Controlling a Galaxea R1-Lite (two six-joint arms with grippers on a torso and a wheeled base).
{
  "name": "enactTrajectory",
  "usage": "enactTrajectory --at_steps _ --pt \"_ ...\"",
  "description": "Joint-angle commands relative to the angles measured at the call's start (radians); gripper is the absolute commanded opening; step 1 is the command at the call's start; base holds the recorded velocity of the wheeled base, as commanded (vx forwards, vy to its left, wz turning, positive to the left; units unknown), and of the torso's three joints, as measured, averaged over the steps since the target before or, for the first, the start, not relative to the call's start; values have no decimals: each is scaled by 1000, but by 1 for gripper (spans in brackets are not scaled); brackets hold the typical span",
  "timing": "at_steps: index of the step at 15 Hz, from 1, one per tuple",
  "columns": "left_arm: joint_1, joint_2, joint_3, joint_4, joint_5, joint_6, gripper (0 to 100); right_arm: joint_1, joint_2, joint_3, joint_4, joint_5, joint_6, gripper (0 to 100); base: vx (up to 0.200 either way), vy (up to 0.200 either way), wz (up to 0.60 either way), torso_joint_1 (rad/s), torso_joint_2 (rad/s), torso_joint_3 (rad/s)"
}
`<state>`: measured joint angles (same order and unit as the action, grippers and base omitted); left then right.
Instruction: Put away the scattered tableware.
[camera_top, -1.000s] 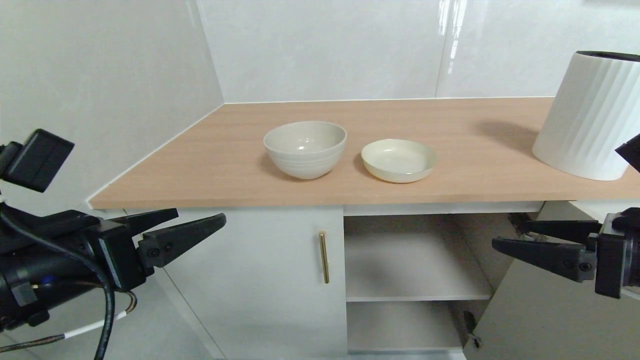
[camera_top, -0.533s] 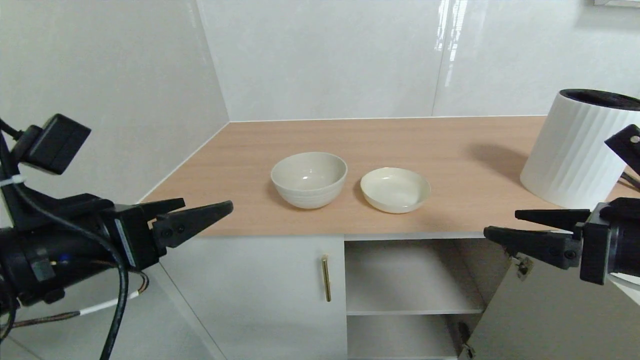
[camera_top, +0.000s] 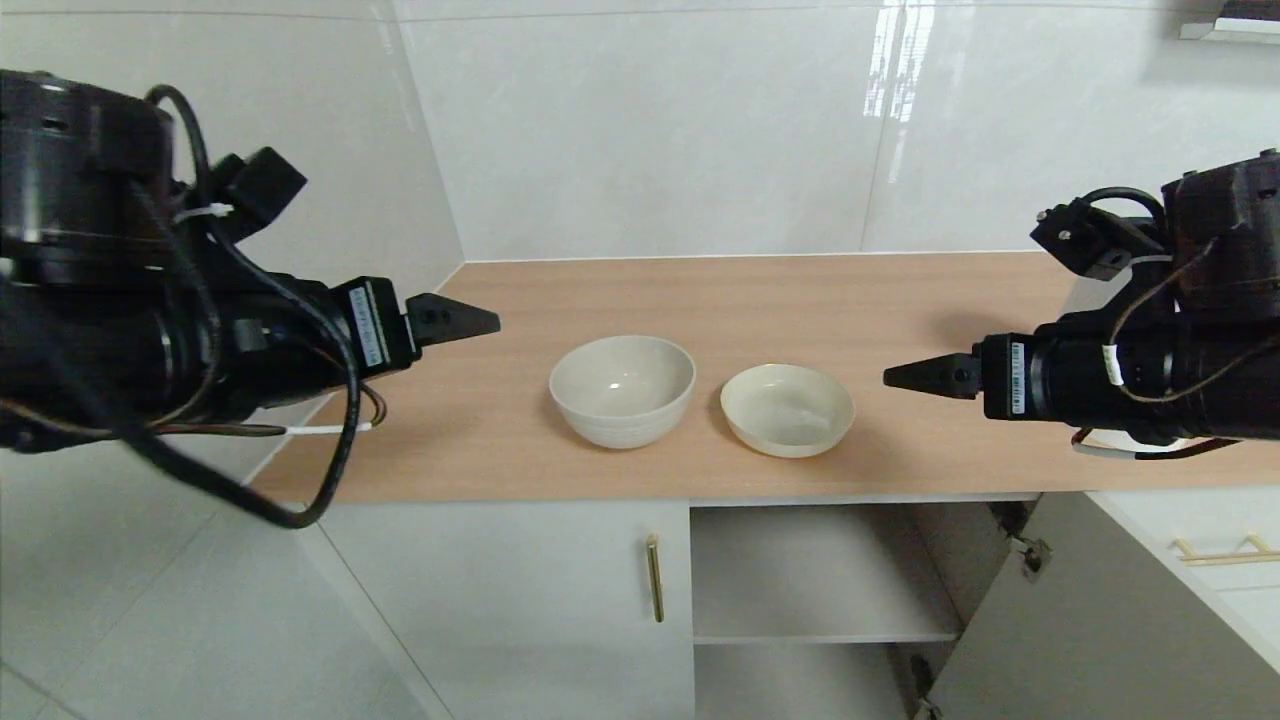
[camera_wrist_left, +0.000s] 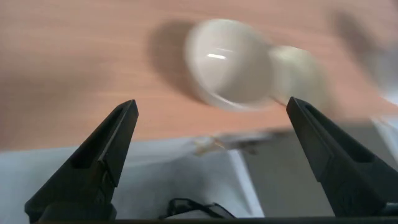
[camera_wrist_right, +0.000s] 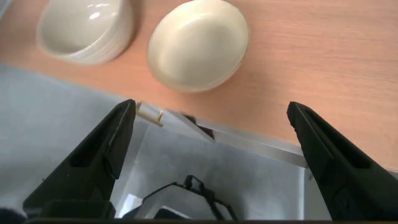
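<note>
Head view: your deep bowl (camera_top: 622, 388) sits on the countertop (camera_top: 900, 300), with the shallow dish (camera_top: 787, 408) just beside it at 3 o'clock. The left gripper (camera_top: 470, 321) hovers at the bowl's 9 o'clock and the right gripper (camera_top: 905, 377) at the dish's 3 o'clock, both with jaws spread wide and empty. The open cabinet shelf (camera_top: 815, 590) lies at the dish's 6 o'clock.

Bowl (camera_top: 621, 388) left of dish (camera_top: 787, 407), on counter (camera_top: 900, 300)

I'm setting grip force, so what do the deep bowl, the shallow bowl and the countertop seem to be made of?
Deep bowl: likely glazed ceramic or stoneware, off-white, glossy; a light glint sits inside and faint ridges ring its outer wall.
Shallow bowl: probably the same, cream, smoother sheen.
Countertop: wood-grain surface, matte, possibly laminate.
</note>
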<state>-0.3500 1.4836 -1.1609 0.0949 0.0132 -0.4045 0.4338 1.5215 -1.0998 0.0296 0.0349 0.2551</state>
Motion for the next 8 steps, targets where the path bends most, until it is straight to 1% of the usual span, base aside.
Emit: enactTrajectory --at_steps 1,2,4,5,6,8 --pt "-21 181 -79 5 114 -30 100 2 43 -9 1 -10 3 100 0 0 0 0 0 0" --pt "-33 213 -94 5 145 -45 100 16 42 -8 1 -29 4 100 0 0 0 0 0 0" --pt "-50 264 -129 5 154 -76 100 40 45 -5 0 -96 4 100 0 0 0 0 0 0" --pt "-66 322 -165 3 156 -83 100 66 49 -5 -3 -159 6 100 0 0 0 0 0 0" --pt "-70 359 -189 3 159 -83 100 71 49 -5 -3 -174 6 100 0 0 0 0 0 0" --pt "-72 423 -223 3 185 -83 100 72 49 -5 -3 -179 4 100 0 0 0 0 0 0"
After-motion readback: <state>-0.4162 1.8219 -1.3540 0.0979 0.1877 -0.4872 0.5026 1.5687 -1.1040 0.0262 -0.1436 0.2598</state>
